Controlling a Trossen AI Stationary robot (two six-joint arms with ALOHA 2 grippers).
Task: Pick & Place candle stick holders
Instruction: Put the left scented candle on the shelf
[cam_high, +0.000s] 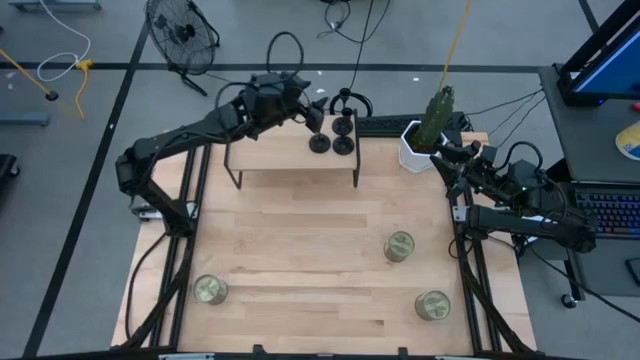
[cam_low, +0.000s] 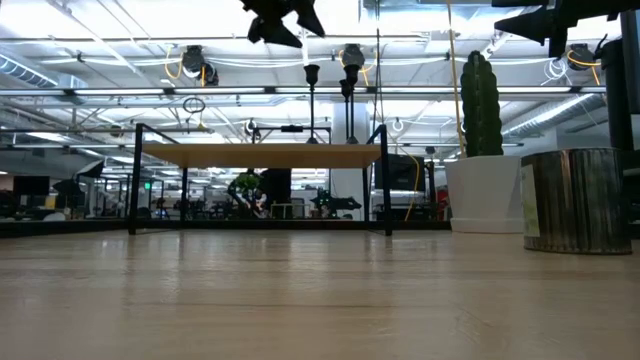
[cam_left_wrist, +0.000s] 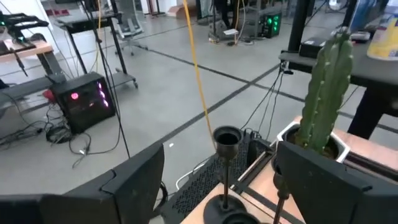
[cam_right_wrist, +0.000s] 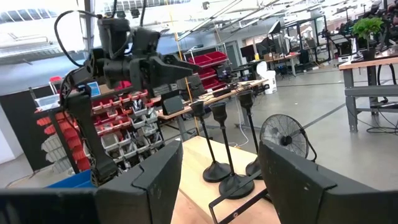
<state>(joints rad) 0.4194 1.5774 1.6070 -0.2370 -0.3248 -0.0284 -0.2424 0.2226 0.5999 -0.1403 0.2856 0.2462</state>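
Note:
Three matte-black candle stick holders stand upright on their round bases at the right end of a small raised wooden shelf at the table's far side. They also show in the high view. My left gripper hangs open just above and to the left of them. In its wrist view one holder's cup shows between the spread fingers, untouched. In the low view my left gripper is higher than the holder tops. My right gripper waits open and empty at the table's right edge.
A cactus in a white pot stands right of the shelf, close to my right gripper. Three round green-lidded jars stand on the near half of the wooden table. The shelf has thin black legs.

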